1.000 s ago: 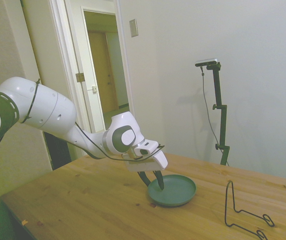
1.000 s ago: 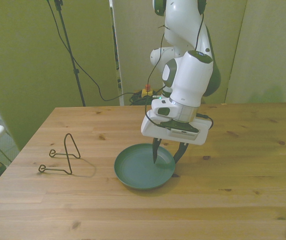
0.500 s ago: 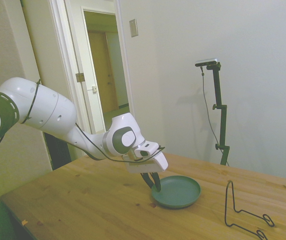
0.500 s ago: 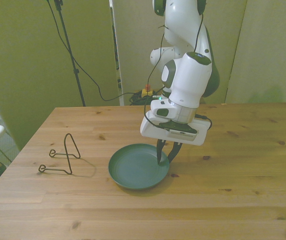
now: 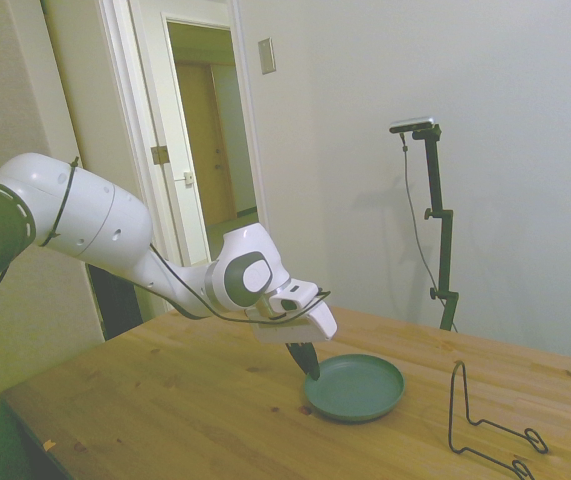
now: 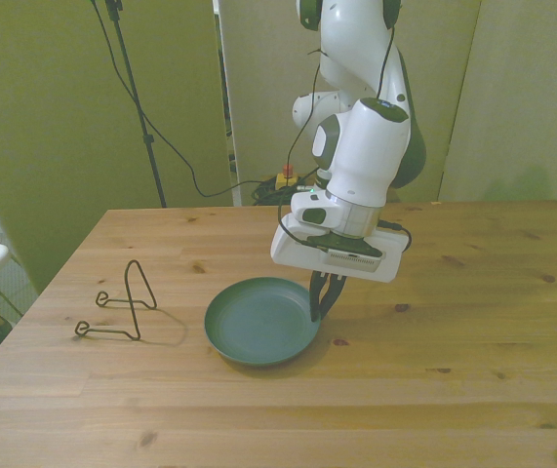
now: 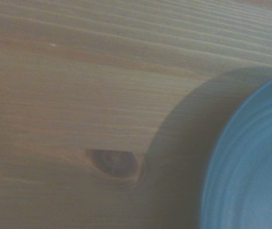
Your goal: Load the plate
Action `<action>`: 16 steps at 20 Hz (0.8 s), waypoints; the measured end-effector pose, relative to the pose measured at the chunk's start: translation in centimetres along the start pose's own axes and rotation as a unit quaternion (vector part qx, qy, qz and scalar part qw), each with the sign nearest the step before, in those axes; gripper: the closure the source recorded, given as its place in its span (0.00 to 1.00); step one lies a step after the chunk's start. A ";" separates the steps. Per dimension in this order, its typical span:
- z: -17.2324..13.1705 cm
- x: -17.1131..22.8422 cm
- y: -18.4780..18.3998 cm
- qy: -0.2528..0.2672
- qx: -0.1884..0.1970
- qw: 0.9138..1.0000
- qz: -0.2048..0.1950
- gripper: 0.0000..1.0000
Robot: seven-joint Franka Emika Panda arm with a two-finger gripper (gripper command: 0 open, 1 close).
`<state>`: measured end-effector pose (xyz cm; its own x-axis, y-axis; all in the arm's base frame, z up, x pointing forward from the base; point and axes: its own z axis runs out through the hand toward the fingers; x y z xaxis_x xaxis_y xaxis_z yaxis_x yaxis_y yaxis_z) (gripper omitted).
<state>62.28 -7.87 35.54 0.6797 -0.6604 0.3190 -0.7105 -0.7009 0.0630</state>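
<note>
Front view shows the round, shallow, dark teal-green plate [image 6: 258, 322] with the claw [image 6: 323, 296] pinching its rim.

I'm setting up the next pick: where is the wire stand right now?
In the front view the wire stand stands on the table's left part, apart from the plate, which lies to its right.

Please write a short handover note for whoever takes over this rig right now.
Pincer: shut on the plate's rim, on the front view's right side of the plate.
Plate: dark teal-green, empty, low on the wooden table; whether it rests on the wood or is lifted slightly cannot be told.
Wire stand: black, on the table toward the front view's left, apart from the plate, nothing in it.
Done: plate gripped.
Left: probably carry the plate to the wire stand, set it in, release.
</note>
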 end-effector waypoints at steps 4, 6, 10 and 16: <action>-2.7 1.2 0.8 -0.004 0.032 0.999 0.013 1.00; -4.8 2.0 1.6 0.000 0.052 0.998 0.020 1.00; -8.9 3.6 3.2 0.006 0.094 0.995 0.027 1.00; -15.3 7.2 7.2 -0.002 0.161 0.986 0.044 1.00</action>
<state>59.27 -13.53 52.75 0.6187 -0.7238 0.3055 -0.6735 -0.6889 -0.2680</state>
